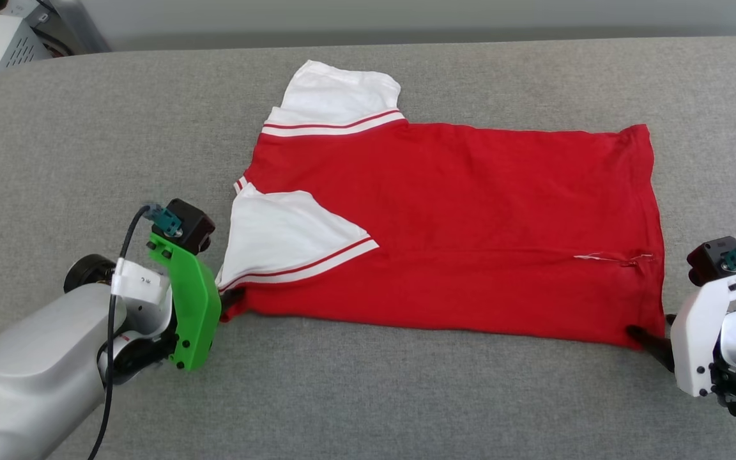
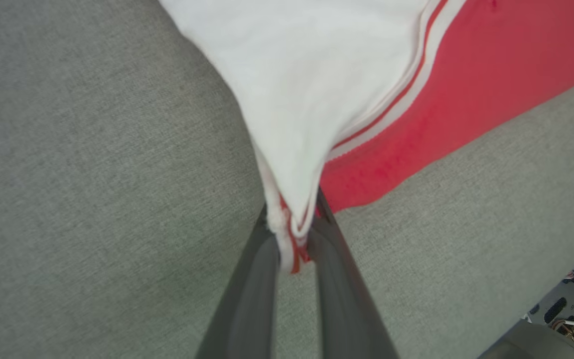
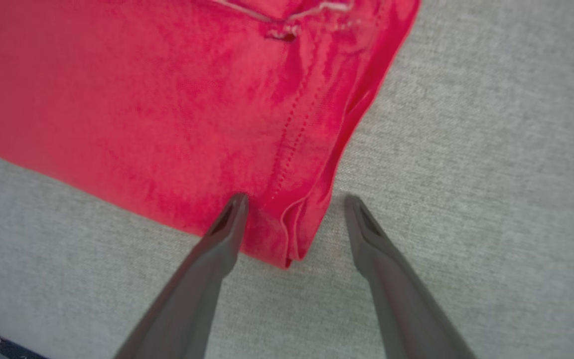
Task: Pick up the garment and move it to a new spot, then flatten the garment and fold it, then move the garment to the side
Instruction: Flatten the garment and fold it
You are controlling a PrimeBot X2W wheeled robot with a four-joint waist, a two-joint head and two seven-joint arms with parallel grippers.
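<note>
We see the garment (image 1: 457,211) spread across the middle of the grey fabric surface (image 1: 368,390), its neck end toward our left and its hem toward our right. The far white sleeve (image 1: 336,92) sticks out flat at the back, while the near white sleeve (image 1: 282,236) lies turned in over the red body, its striped trim running slantwise. A short white line of thread (image 1: 604,257) shows near the hem. Our left gripper (image 1: 230,299), below its green bracket (image 1: 192,306), is pinched tight on the near left corner of the garment; in the left wrist view a bunched tip of white sleeve and red-and-white trim is squeezed between the two dark fingers (image 2: 254,279), and the cloth rises from there in a taut cone. Our right gripper (image 1: 637,332) sits at the near right corner with its jaws spread wide. In the right wrist view one finger (image 3: 227,229) lies over the red hem and the other rests on the grey surface just beside the folded edge, so the corner sits between them, ungripped
</note>
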